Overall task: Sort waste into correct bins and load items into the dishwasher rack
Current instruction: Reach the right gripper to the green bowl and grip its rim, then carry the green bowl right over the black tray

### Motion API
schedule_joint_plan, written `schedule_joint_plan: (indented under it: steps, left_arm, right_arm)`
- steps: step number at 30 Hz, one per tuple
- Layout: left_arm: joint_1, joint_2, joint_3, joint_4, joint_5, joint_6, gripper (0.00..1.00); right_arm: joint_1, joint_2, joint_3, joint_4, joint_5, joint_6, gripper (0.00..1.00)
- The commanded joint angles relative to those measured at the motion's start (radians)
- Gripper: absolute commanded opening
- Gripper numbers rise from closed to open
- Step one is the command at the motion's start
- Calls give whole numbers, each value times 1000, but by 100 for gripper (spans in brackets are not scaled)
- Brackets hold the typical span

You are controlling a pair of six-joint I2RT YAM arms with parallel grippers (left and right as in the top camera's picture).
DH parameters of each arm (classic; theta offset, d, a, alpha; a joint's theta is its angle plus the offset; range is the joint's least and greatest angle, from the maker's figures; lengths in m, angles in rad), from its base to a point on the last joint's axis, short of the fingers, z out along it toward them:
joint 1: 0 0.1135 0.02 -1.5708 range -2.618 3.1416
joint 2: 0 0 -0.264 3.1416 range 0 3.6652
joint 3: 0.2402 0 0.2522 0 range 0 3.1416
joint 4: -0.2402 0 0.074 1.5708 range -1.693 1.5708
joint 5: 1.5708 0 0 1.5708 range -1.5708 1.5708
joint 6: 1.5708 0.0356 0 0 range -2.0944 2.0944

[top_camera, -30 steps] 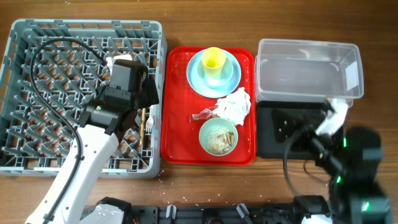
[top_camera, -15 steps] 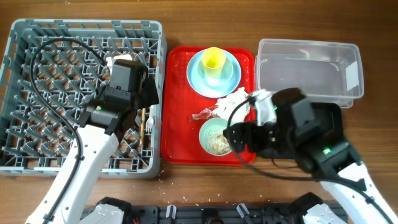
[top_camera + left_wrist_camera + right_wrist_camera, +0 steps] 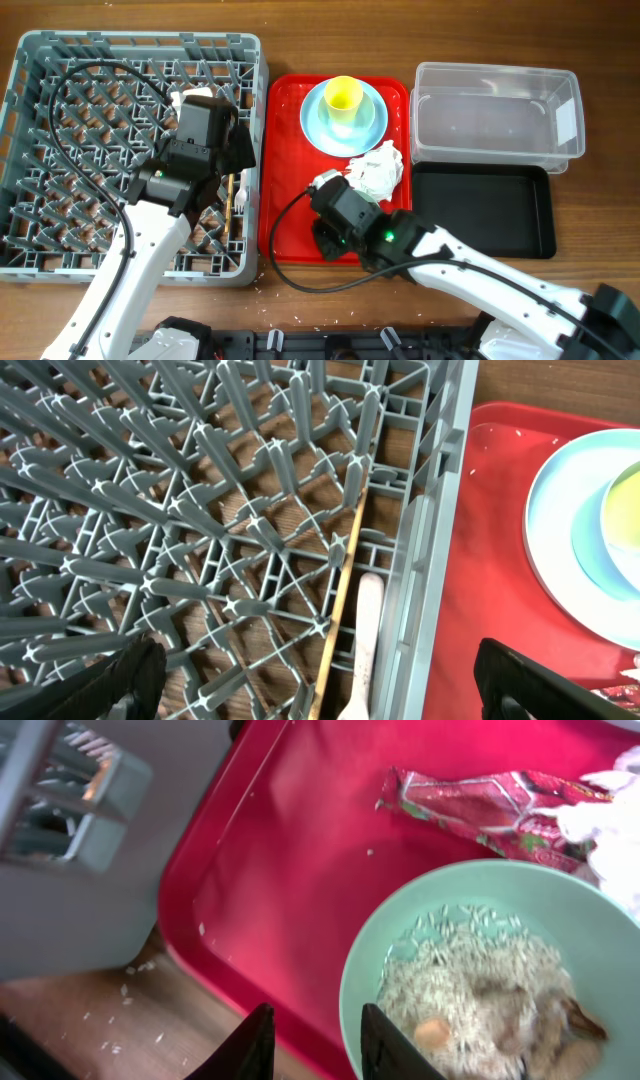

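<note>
All positions are given from the red tray.

1. Dishwasher rack: just left of the red tray, with its wall close alongside. On its grid floor you have the chopstick and the fork, lying side by side along the wall nearest the red tray.
2. Left gripper: above that same strip of the rack, left of the red tray. Its fingers are spread wide with nothing between them.
3. Plate: on the far end of the red tray, with the yellow cup upright on it.
4. Napkin: crumpled on the red tray's right side, just beside the plate's near edge. The red wrapper lies flat on the red tray, one end meeting the napkin.
5. Bowl: upright on the near end of the red tray, holding the rice scraps. In the overhead view your right arm covers it.
6. Right gripper: at the bowl's left rim. The jaws are partly apart, one finger over the red tray and the other over the bowl's inside. You cannot tell whether either touches the rim.
7. Clear tub: right of the red tray, far half.
8. Black tray: right of the red tray, near half, against the tub.
9. Loose grains: on the table, off the red tray's near-left corner.
</note>
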State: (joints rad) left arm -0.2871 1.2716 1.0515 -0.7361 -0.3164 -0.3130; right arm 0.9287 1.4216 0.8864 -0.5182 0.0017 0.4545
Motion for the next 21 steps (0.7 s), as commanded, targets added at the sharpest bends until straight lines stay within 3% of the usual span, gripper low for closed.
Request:
schedule_joint_plan:
  steps: [1,18,21]
  left_arm:
    - [-3,-3,-3,2,-13,-12,100]
    - [-3,-3,-3,2,-13,-13,100]
    - [-3,-3,-3,2,-13,-12,100]
  right_arm:
    - [4,85,-2,50,27,-10,29]
    - [3,146,-2,-4,10,-63,28]
    - [3,146,-9,-10,27,-66,24]
